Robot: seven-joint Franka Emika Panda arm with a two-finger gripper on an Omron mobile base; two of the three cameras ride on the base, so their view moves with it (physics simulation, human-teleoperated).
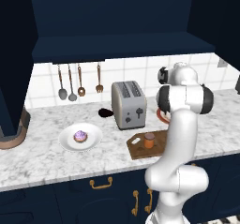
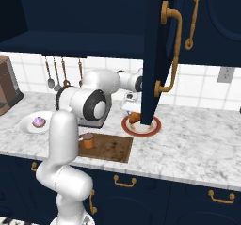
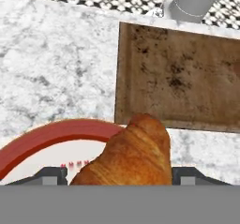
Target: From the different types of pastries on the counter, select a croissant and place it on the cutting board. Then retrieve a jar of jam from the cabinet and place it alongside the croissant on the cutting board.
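The croissant (image 3: 129, 155) is seen right between the finger tips (image 3: 186, 175) over the red-rimmed plate (image 3: 42, 141), so it looks gripped, though actual contact can't be confirmed. The jaws are set about croissant-wide. The cutting board (image 3: 183, 78) lies just beside the plate, probably so the carry is kept short. The jar of jam (image 1: 149, 140) is already parked on the board. The arm is stretched forward, hand pointed down at the counter (image 2: 197, 148).
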